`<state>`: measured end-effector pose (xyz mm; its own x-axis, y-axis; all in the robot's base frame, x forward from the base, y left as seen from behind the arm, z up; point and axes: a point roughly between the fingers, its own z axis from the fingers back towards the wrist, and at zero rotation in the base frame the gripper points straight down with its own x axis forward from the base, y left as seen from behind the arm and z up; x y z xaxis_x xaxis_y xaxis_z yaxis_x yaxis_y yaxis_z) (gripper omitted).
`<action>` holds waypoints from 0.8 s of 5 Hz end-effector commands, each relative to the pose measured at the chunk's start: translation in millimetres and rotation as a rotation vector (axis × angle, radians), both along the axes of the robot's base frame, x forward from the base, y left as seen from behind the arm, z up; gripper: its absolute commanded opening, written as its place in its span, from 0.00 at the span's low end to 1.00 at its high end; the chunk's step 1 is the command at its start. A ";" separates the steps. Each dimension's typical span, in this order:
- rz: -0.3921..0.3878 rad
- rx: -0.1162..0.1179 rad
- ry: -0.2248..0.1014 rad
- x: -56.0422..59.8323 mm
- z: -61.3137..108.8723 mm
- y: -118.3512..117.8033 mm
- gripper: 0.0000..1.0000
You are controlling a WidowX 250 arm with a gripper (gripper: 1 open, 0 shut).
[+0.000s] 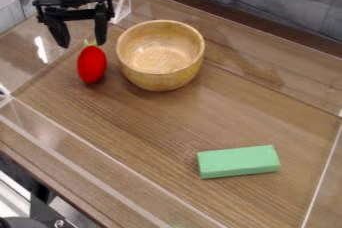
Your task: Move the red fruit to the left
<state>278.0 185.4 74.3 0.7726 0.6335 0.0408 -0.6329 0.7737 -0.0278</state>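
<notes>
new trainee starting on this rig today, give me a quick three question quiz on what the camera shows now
1. True or false: the red fruit is inside the wooden bowl.
2. Fill in the blank: the block lying on the table is ____ in colour.
3. Which is nearer the red fruit: (a) the wooden bowl or (b) the block?

Key: 1. False, it lies on the table beside the bowl. 2. Green. 3. (a)
</notes>
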 end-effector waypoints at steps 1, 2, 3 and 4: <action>0.014 0.036 -0.038 0.7 9.0 6.2 1.00; 0.057 0.040 -0.041 -7.4 7.1 1.5 1.00; 0.103 0.042 -0.037 -16.1 0.3 -0.3 1.00; 0.158 0.045 -0.034 -12.4 -3.5 -1.8 1.00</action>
<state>261.3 180.2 55.0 0.6667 0.7441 0.0429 -0.7444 0.6677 -0.0116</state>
